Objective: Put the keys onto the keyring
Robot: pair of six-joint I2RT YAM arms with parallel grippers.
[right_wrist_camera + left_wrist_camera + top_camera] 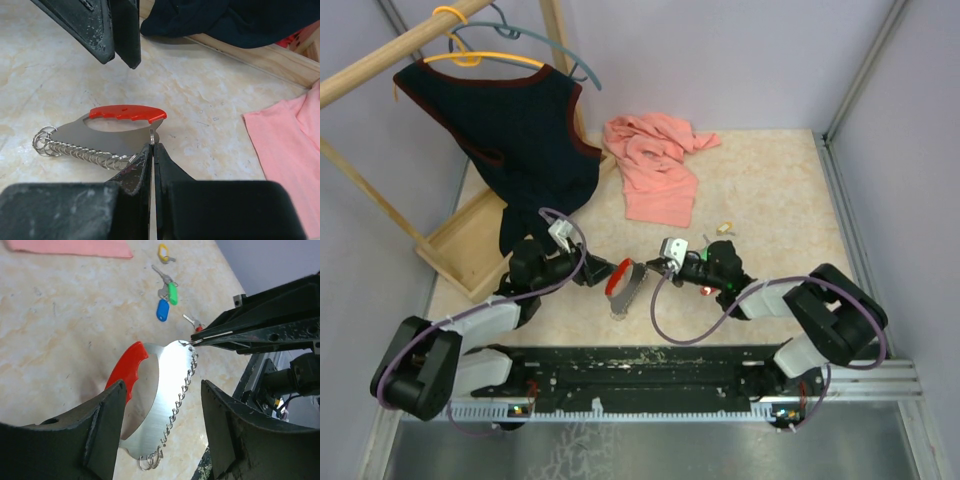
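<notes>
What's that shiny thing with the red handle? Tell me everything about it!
The keyring is a flat, shiny metal plate with a big hole, a bumpy red grip along one edge and a thin chain along the other, ending in small rings. It sits low over the table. The shut right tool pinches its corner ring; the open left tool is near its red grip.

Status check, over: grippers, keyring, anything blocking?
Left gripper open, near keyring. Right gripper shut on keyring's corner. Keys loose on table, none threaded. Nothing blocking.

keyring (172, 375) red + silver; keys (172, 292) blue, green, yellow (one red); cloth (655, 170) pink; tbl (770, 190) beige marbled.
</notes>
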